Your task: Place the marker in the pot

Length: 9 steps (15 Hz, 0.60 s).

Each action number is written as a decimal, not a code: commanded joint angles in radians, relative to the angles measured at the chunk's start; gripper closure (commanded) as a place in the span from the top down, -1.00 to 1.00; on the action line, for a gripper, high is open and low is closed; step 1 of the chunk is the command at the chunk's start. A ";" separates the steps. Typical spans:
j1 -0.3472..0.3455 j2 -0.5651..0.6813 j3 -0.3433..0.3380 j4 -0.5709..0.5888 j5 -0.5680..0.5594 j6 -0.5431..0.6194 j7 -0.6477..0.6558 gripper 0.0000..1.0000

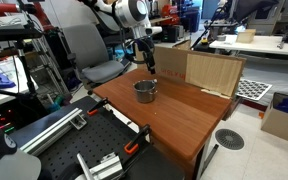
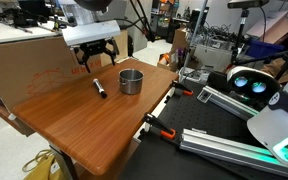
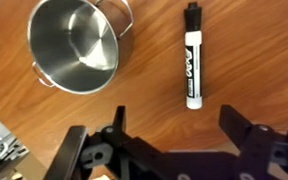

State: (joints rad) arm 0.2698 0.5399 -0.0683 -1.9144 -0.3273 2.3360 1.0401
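Note:
A small shiny silver pot (image 3: 76,45) with short side handles stands on the wooden table; it shows in both exterior views (image 1: 145,91) (image 2: 131,81). A white marker with a black cap (image 3: 192,68) lies flat on the table beside the pot, also seen in an exterior view (image 2: 100,88). My gripper (image 3: 174,125) is open and empty, hovering above the table with the marker just beyond its fingertips. It shows in both exterior views (image 1: 150,62) (image 2: 96,60).
A large open cardboard box (image 1: 199,68) stands at the back of the wooden table (image 1: 184,115), close behind the arm; it also shows in an exterior view (image 2: 29,65). An office chair (image 1: 84,50) stands beside the table. Black equipment with clamps (image 2: 199,125) sits along the table edge.

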 commanded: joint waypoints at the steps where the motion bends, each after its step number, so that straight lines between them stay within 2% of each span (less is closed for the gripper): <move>1: 0.040 0.051 -0.038 0.041 -0.065 -0.001 0.009 1.00; 9: 0.064 0.140 -0.035 0.079 -0.090 -0.002 -0.031 1.00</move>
State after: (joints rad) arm 0.3089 0.6413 -0.0820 -1.8693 -0.3952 2.3361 1.0287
